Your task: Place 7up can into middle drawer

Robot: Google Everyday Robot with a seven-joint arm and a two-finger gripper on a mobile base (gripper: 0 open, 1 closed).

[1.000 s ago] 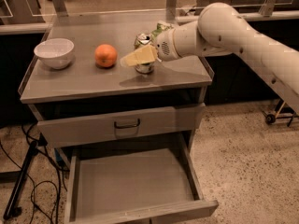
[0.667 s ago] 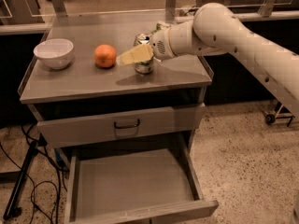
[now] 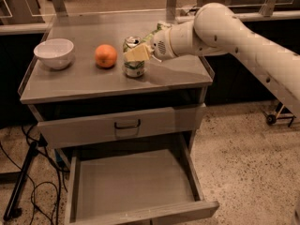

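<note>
A speckled floor (image 3: 243, 163) is spreading around a grey bench (image 3: 93, 86). Nearest the camera, the one middle drawer (image 3: 140, 213) is standing pulled out, its flat floor lying bare between low side walls, with open room above it. Cables (image 3: 28, 172) are trailing on the floor to its left. Just above, one closed drawer front (image 3: 159, 121) with a black handle is sitting under the benchtop.

On top, one 7up can (image 3: 134, 68) is standing upright near the middle, back from the front edge, a little left of its spot a second ago. The gripper (image 3: 137, 54) is reaching in from the right and covering the can's upper half, having barely shifted; whether the jaws are pinching the can cannot be told. One orange (image 3: 106, 56) is sitting just beside the can on its left, and one white bowl (image 3: 54, 53) is resting further left, near the side edge. The white arm (image 3: 234, 36) is stretching off to the right. Further benches are showing behind.
</note>
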